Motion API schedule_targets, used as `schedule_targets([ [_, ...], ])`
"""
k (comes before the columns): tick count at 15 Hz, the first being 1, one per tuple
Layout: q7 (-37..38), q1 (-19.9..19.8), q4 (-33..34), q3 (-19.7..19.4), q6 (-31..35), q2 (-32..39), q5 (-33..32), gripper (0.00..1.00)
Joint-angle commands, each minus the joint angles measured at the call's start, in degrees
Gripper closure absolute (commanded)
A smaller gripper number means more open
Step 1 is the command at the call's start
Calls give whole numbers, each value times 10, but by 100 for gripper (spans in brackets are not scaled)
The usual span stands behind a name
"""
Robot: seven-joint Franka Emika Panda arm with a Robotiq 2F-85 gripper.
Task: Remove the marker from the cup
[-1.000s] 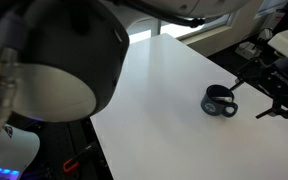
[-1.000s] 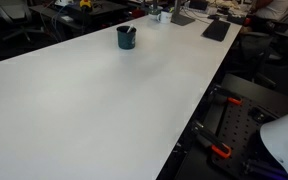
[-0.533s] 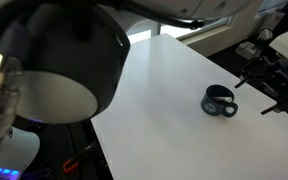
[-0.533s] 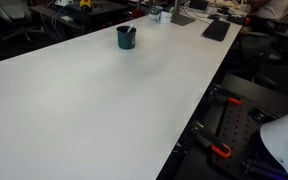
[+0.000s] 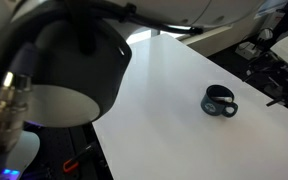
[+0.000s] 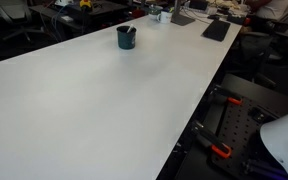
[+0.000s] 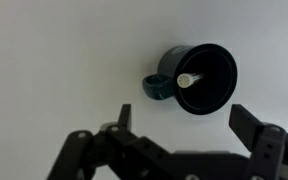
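you swung the arm slightly; the gripper (image 7: 184,135) kept its jaws wide apart, empty. the marker (image 7: 187,79) stayed in the cup (image 7: 199,75), near the tabletop's (image 6: 104,100) far edge, still ungrasped.

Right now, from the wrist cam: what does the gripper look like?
Gripper: all black, two blocky fingers with flat inner faces, each on a hinged linkage running back to a dark body. No markings or cables can be made out in the wrist view.
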Motion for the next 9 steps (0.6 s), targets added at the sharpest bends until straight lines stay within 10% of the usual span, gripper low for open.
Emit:
schedule_targets([
  [1,-39,-11,-23,25,8,0,18,0],
  [5,-50,-7,53,24,-41,55,32,0],
  [7,-54,-15,-25,34,-13,18,26,0],
  [8,-48,-7,53,24,-51,63,34,0],
  [9,-50,-15,-25,33,-20,23,27,0],
])
